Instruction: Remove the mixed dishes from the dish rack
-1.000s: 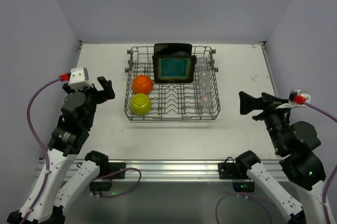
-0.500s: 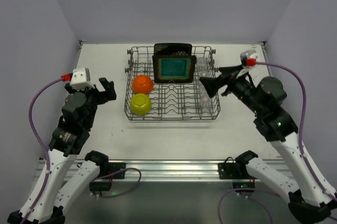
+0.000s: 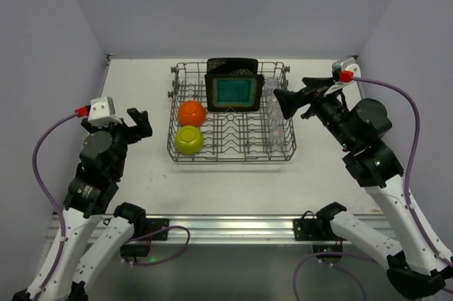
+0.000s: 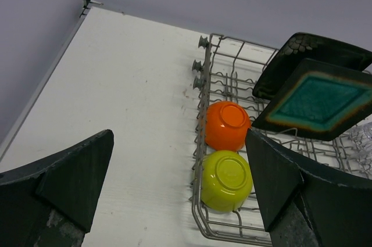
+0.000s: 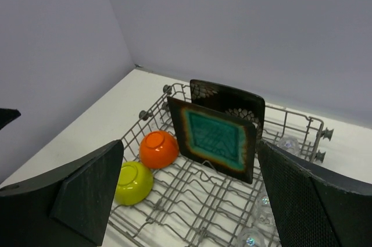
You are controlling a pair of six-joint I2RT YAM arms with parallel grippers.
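White table [image 3: 134, 173], plain lilac-grey walls [image 3: 233, 3] on three sides, metal rail [image 3: 233, 224] along near edge

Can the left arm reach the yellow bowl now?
Probably yes. The yellow bowl lies bottom-up in the near left corner of the rack, nothing over it; the open left gripper faces it. The orange bowl close behind may crowd a grip.

The table [image 3: 233, 180] is viewed from high above its near edge by the fixed camera. The dish rack [image 3: 230, 157] is seen closer, obliquely, from its left by the left wrist camera and from its right by the right; the orange bowl [image 3: 191, 112] is shared by all views.
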